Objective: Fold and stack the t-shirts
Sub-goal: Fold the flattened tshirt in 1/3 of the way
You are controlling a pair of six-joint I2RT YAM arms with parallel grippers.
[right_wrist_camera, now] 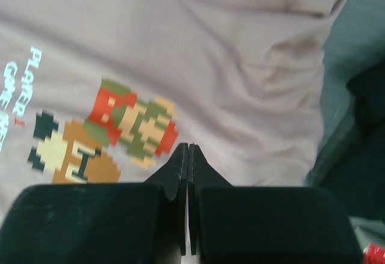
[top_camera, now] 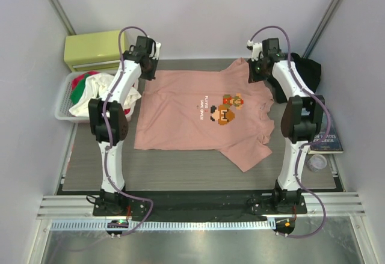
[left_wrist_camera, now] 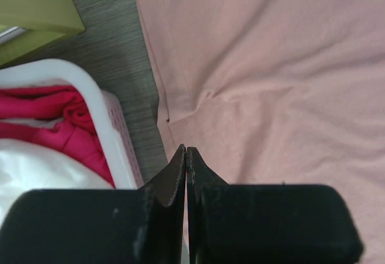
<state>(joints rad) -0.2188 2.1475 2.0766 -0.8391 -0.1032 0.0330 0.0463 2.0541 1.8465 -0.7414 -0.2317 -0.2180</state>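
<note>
Far right, black t-shirt (top_camera: 311, 70) looks mostly hidden.

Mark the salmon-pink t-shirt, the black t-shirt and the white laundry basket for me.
salmon-pink t-shirt (top_camera: 174, 110), top view, plain cloth of its body.
black t-shirt (top_camera: 311, 70), top view, the bunched cloth that shows.
white basket (left_wrist_camera: 60, 71), left wrist view, its curved rim.

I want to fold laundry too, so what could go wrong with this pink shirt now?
The left gripper and right gripper are both shut over the pink shirt; lowered like that, they might just push and wrinkle it. The left one is close to the basket and could bump its rim. The near sleeve lies crooked, so a fold may come out lumpy.
</note>
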